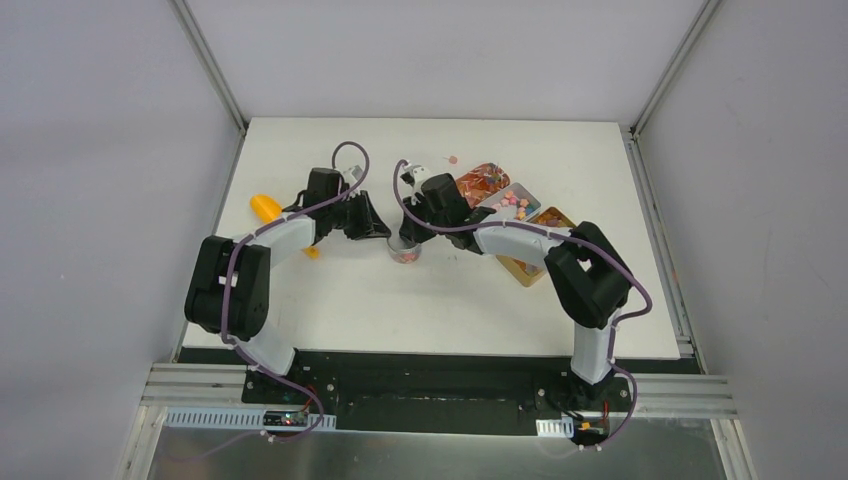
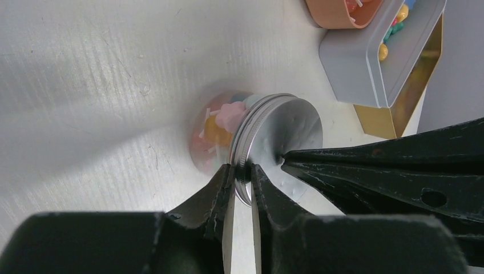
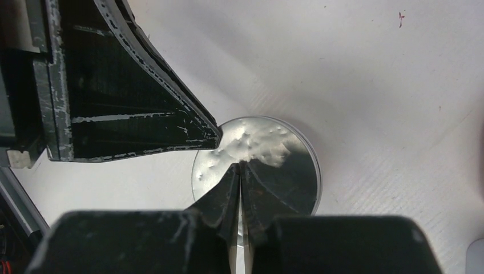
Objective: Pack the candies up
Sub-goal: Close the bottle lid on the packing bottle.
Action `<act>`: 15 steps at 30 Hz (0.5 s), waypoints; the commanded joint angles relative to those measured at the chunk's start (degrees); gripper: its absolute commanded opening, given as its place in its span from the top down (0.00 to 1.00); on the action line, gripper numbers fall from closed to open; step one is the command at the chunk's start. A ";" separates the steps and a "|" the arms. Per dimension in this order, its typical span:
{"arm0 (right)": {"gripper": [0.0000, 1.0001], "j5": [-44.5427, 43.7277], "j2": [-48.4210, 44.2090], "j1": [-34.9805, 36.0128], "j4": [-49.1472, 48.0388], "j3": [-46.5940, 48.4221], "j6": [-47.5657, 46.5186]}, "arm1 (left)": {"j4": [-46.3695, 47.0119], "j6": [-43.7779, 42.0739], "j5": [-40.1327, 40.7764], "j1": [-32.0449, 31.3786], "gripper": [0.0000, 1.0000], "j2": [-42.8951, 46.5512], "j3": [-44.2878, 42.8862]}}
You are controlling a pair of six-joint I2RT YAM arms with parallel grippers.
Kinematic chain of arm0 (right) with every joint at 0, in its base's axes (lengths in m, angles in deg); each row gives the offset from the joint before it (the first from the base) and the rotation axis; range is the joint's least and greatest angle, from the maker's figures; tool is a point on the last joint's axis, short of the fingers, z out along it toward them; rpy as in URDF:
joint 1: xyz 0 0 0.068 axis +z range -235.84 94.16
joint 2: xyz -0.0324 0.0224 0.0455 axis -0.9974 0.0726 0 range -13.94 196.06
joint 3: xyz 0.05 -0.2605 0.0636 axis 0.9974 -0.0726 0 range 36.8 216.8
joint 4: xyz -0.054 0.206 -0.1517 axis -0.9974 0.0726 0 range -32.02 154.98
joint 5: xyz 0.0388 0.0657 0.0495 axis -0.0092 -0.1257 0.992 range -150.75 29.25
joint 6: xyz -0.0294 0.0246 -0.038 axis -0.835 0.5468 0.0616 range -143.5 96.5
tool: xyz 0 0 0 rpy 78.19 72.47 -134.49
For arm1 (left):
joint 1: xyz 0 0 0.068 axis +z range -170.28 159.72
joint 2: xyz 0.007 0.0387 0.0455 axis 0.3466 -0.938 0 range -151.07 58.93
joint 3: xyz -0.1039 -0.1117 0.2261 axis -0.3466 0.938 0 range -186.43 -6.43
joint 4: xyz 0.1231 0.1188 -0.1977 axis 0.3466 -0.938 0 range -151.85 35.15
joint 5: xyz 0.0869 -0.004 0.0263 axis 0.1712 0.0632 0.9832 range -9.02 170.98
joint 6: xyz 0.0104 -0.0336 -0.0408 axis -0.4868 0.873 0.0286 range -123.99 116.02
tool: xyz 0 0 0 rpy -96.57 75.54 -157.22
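While left claw pinches lid, candies beneath

- The silver lid is hiding most of the jar; the candies behind it are showing only as a blur.
- The top edge is cutting off the grey tray.
- From above, the left arm is covering part of the orange scoop.

Pastel pink, yellow and blue candies fill a small clear jar standing mid-table under a round silver lid. More lie in three open trays at the far right: orange-red ones farthest, a pastel mix in the middle, and what seem to be amber pieces nearest. One pink piece lies loose beyond them.
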 commanded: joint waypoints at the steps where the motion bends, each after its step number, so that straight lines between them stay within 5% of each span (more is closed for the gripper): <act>1: 0.94 -0.41 -2.39 -0.21 2.89 -0.88 0.82 | -0.69 -0.05 4.16 -0.70 0.84 3.10 0.58; 8: 0.79 0.14 -9.72 -0.58 5.96 1.50 0.50 | -5.30 -3.59 4.92 -0.34 0.63 11.04 -5.74; 15: 0.26 -3.24 -21.47 -1.16 11.10 0.54 -0.51 | -10.81 -9.23 10.59 -0.34 0.42 21.84 -10.48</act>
